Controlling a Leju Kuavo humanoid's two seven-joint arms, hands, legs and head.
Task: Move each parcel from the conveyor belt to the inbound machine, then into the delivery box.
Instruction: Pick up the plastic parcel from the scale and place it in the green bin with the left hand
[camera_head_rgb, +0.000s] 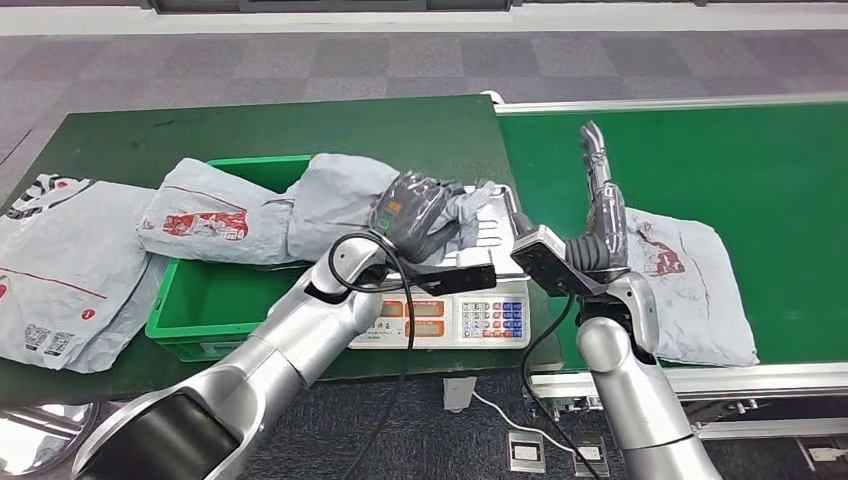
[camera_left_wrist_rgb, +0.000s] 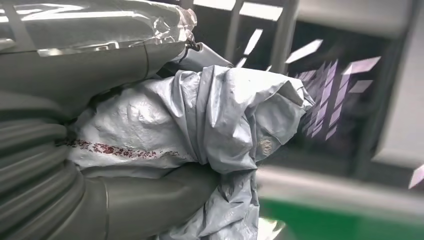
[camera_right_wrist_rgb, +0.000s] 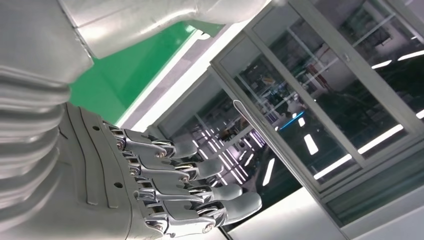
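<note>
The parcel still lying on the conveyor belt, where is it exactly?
In the head view, the grey parcel lies flat on the green conveyor belt at the right, just beyond the raised, empty right robot hand and right of the weighing scale.

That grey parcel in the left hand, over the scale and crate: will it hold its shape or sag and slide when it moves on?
Probably floppy: the grey parcel bunches and creases where the left hand grips it, its free end drooping toward the green crate. Its glossy plastic film looks slippery, so it may creep through the fingers. It seems light, since a bunched grip alone carries it.
</note>
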